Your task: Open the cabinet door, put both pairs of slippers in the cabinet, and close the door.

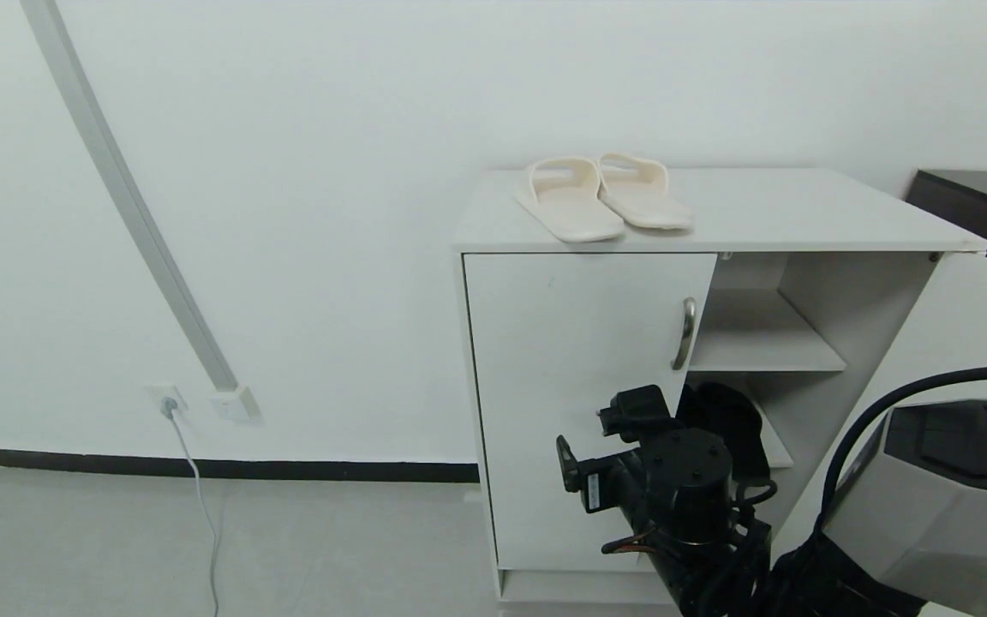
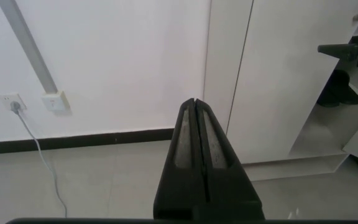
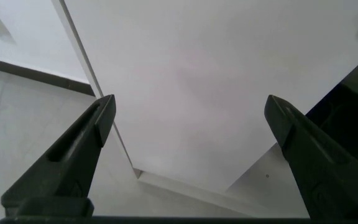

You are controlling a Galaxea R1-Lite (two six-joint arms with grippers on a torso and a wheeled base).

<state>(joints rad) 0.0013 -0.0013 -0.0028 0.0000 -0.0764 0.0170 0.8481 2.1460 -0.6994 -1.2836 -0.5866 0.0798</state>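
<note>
The white cabinet [image 1: 716, 223] stands against the wall. Its left door [image 1: 579, 403] is closed, with a metal handle [image 1: 684, 334] along its inner edge. Its right door [image 1: 965, 326] is swung out wide, which exposes the right compartment. A pair of cream slippers [image 1: 601, 197] lies side by side on the cabinet top, toward its left half, with the toes pointing to the wall.

Inside the open compartment the upper shelf [image 1: 759, 343] is bare. On the shelf below it sits a pair of black slippers [image 1: 733, 420], partly hidden behind the right arm, so their exact pose cannot be told.

The right pincer [image 3: 189, 102] is released, its two fingers [image 3: 92, 134] spread wide apart and grasping nothing. It is low in front of the closed left door, just beside the opening where the black slippers lie. In the left wrist view it shows near them at the edge of the compartment.

The left pincer [image 2: 194, 109] is clenched with its fingers pressed flat together and nothing between them. It is off to the left of the cabinet, well apart from it, above the grey floor [image 1: 74, 548].

On the wall to the left a grey strip [image 1: 116, 188] runs down at a slant to a small box. Beside that box a cable [image 1: 202, 506] hangs from a socket [image 1: 166, 399] to the floor.
</note>
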